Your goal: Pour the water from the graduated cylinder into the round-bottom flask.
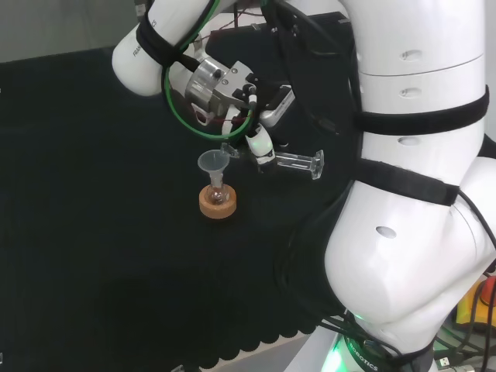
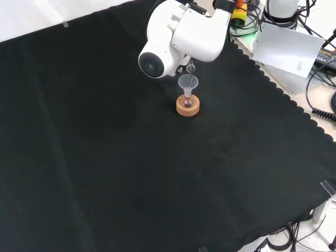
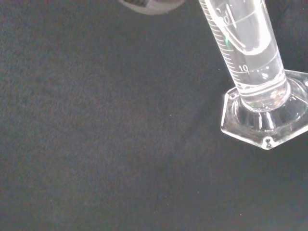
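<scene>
- Fingers of the hand point(image 1: 260, 143) we see curled round the graduated cylinder point(image 1: 291, 162), held nearly level.
- Its mouth sits just beside the funnel point(image 1: 212, 163) in the round-bottom flask point(image 1: 218, 194) on the cork ring point(image 1: 218, 204).

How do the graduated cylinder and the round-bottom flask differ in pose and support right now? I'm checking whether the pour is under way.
The graduated cylinder lies tipped almost level in the hand, off the cloth; the round-bottom flask stands upright on a cork ring. The cylinder's mouth points toward the funnel, which sits in the flask's neck. The cylinder is long, with a flat hexagonal foot; the flask is short and rounded. Both are clear.
</scene>
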You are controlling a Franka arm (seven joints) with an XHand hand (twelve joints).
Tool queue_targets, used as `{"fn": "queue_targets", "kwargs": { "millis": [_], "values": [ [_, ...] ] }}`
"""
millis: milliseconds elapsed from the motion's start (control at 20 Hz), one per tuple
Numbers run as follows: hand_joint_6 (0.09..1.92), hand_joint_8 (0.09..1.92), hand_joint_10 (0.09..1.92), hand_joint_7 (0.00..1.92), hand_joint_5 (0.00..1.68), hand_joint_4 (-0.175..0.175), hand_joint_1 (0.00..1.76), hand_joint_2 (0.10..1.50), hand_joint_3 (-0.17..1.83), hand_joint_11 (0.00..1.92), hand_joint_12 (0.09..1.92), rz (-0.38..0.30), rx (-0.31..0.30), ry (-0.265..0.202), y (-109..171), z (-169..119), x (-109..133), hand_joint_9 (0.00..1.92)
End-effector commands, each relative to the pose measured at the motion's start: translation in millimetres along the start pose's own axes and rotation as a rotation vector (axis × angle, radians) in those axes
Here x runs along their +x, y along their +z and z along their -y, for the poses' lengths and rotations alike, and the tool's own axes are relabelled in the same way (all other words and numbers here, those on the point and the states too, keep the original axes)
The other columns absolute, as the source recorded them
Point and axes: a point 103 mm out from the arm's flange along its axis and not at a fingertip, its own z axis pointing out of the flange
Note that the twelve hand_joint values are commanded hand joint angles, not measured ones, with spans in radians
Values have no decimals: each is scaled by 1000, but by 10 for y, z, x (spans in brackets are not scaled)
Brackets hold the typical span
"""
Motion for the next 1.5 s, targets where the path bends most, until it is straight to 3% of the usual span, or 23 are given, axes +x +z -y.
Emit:
{"fn": "queue_targets", "kwargs": {
  "millis": [50, 1500],
  "values": [
    [1060, 364, 87, 1212, 959, -175, 1151, 1091, 89, 1188, 778, 17, 29, 22, -47, 3, 56, 1381],
    [1059, 357, 87, 1225, 961, -175, 1151, 1080, 110, 1198, 769, 43, 134, 110, -162, 76, 89, 1396]
  ]
}}
